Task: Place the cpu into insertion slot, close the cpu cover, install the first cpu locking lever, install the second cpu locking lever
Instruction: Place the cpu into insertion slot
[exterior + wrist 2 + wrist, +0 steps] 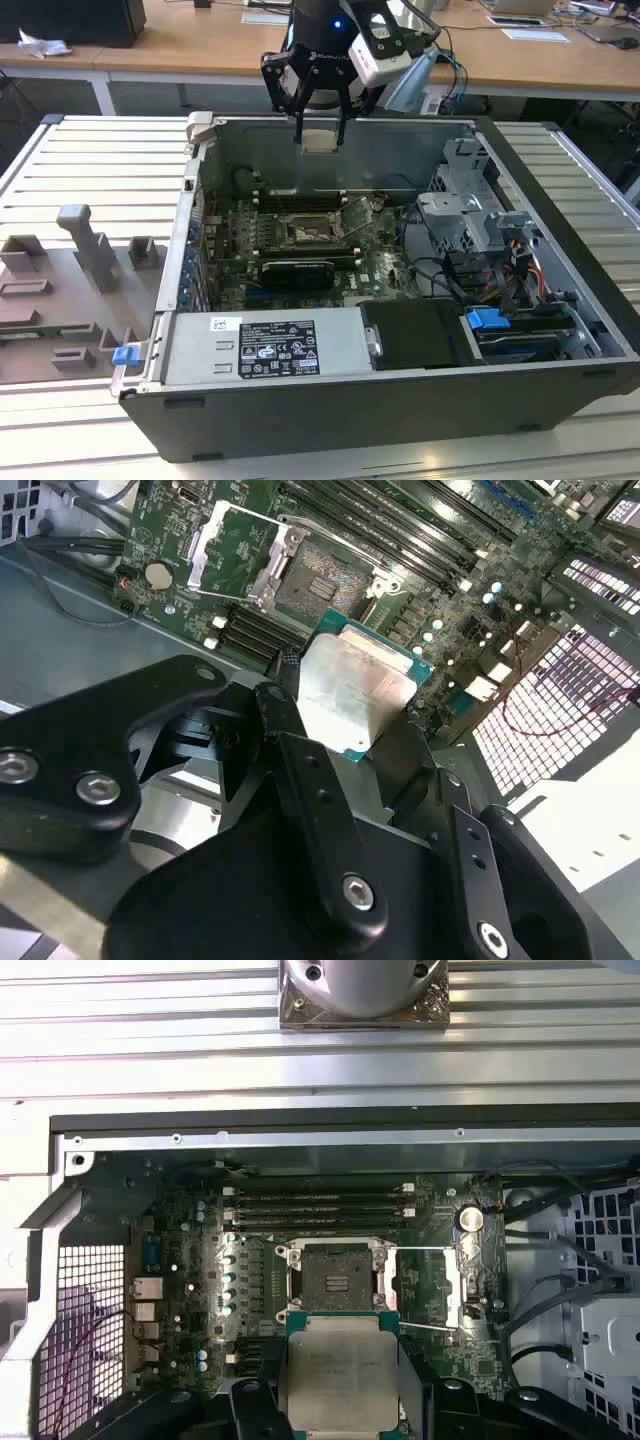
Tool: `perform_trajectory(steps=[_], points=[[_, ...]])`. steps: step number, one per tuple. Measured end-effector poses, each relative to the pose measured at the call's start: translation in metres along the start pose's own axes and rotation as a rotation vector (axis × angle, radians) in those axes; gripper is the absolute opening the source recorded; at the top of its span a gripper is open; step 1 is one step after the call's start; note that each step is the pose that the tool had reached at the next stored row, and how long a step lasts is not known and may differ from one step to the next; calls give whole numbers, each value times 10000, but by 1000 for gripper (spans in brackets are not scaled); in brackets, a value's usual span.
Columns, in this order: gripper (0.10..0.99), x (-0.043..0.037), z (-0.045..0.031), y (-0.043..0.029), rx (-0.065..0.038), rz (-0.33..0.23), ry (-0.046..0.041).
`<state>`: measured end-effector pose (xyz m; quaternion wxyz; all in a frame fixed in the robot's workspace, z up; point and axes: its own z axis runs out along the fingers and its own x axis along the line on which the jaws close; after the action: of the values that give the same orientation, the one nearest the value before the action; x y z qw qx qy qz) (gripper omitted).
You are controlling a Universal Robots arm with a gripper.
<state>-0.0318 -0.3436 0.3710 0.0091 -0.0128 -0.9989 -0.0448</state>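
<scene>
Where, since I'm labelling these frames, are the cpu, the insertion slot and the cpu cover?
cpu [340, 1375]: first wrist view, middle of its metal top.
insertion slot [335, 1282]: first wrist view, dark middle of the socket.
cpu cover [275, 575]: second wrist view, frame rail beside the socket.
</scene>
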Motion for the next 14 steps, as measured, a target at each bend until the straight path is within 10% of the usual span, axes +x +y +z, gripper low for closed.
perform_trajectory(steps=[14], points=[[533, 0, 1, 0, -3, 221, -19]])
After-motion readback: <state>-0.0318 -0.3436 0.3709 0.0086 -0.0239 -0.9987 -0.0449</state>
